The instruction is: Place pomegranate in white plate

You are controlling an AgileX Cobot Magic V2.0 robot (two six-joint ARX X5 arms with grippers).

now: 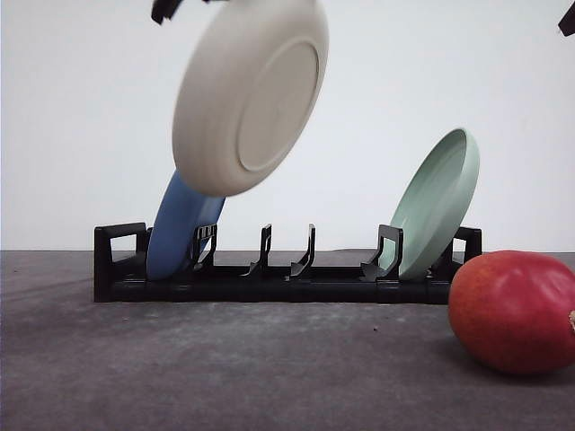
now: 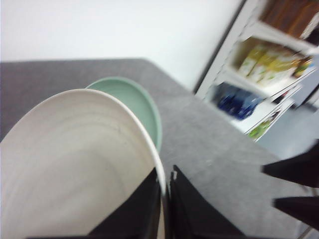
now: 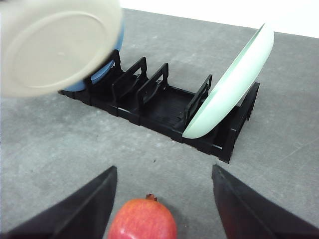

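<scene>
White plate [image 1: 250,94] blurred, top rim cut by front view's upper edge, hiding most of blue plate [image 1: 177,229]. Pomegranate [image 1: 515,311] cropped at right edge. Shelf goods [image 2: 269,59] too blurred to identify.

No text, label or number can be read anywhere.

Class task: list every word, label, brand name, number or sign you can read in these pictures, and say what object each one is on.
Readable text: none.
White plate, pale green plate, blue plate, black rack and pomegranate: no markings seen.
Packages on the shelf in the left wrist view: coloured packaging, too blurred to read.
</scene>
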